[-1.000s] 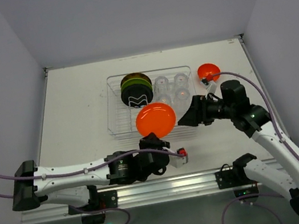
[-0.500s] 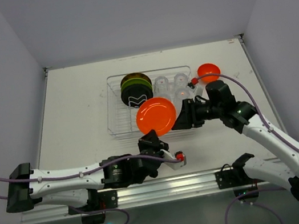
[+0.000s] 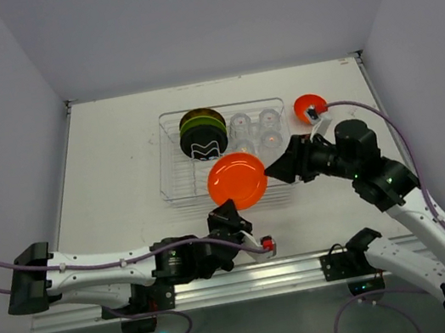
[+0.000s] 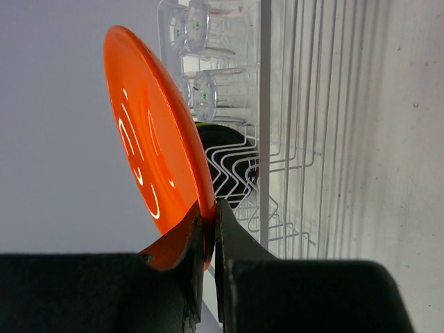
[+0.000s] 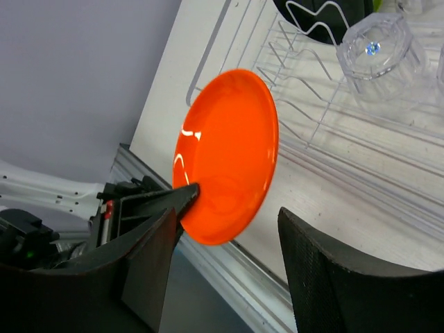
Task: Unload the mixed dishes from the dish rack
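On the top cam the left hand (image 3: 232,209) is clamped on the lower rim of the round glossy orange plate (image 3: 236,181). The left wrist cam confirms it: both fingers (image 4: 239,258) are pinched tight on the rim, w/ the plate tilted and mostly face-up. The plate is up off the white counter (image 3: 111,169), hanging over the near edge of the big rectangular clear plastic dish rack (image 3: 172,175) w/ its thin wire dividers, near the middle of that edge. The right hand (image 3: 275,171) is just beside the plate's right edge, fingers partly open. On the right wrist cam the plate's lower half shows btw the two black fingers (image 5: 319,277), but I can't tell if either one touches it. Inside the rack, far left, a stack of round plates (image 3: 202,135) stands on edge in the wires: black one nearest me, green and yellowish rims behind. Right of that, four small clear glasses (image 3: 255,130) sit in a two-by-two block at the rack's far right. The small glossy orange bowl (image 3: 307,105) sits on the counter outside the rack, just beside its far right corner and near the right arm's wrist.
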{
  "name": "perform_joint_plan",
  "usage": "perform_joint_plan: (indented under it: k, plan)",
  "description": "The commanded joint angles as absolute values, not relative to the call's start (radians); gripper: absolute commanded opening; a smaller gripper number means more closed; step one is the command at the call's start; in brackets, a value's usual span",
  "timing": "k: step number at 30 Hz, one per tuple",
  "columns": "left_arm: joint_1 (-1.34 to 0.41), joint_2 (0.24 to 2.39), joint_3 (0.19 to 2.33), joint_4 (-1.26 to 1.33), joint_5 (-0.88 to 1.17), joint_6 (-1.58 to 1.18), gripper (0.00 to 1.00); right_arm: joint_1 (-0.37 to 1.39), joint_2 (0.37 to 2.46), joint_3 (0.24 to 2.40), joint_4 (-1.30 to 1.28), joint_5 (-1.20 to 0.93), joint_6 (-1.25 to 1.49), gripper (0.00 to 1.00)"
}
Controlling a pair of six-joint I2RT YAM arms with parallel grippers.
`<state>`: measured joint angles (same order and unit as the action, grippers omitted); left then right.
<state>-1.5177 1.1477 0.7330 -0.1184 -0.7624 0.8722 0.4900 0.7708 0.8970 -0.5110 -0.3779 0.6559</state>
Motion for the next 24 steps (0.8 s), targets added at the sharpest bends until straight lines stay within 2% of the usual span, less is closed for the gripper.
perform_joint_plan:
  k: [1,6,11,13,15,18,20,24]
  plan:
    - [-1.532,1.134,0.738,-0.057,-0.753,0.922,0.00,0.489,0.880,0.977,-0.517,-0.347,0.640,0.62]
    - [-1.543,1.147,0.733,-0.051,-0.756,0.927,0.00,0.489,1.017,1.012,-0.532,-0.371,0.588,0.56]
    - [-1.548,1.154,0.712,-0.026,-0.761,0.948,0.00,0.492,1.032,1.002,-0.529,-0.339,0.571,0.50]
    - [-1.549,1.154,0.709,-0.018,-0.762,0.953,0.00,0.492,1.034,1.000,-0.531,-0.337,0.561,0.40]
    - [-1.549,1.160,0.709,-0.018,-0.761,0.954,0.00,0.492,1.037,0.988,-0.506,-0.386,0.558,0.21]
    - [-1.549,1.170,0.703,0.017,-0.770,0.963,0.00,0.492,1.052,0.963,-0.463,-0.471,0.569,0.04]
    - [-1.549,1.178,0.703,0.021,-0.782,0.971,0.00,0.492,1.068,0.945,-0.424,-0.498,0.581,0.05]
    - [-1.549,1.178,0.703,0.032,-0.787,0.980,0.00,0.491,1.106,0.930,-0.417,-0.509,0.578,0.14]
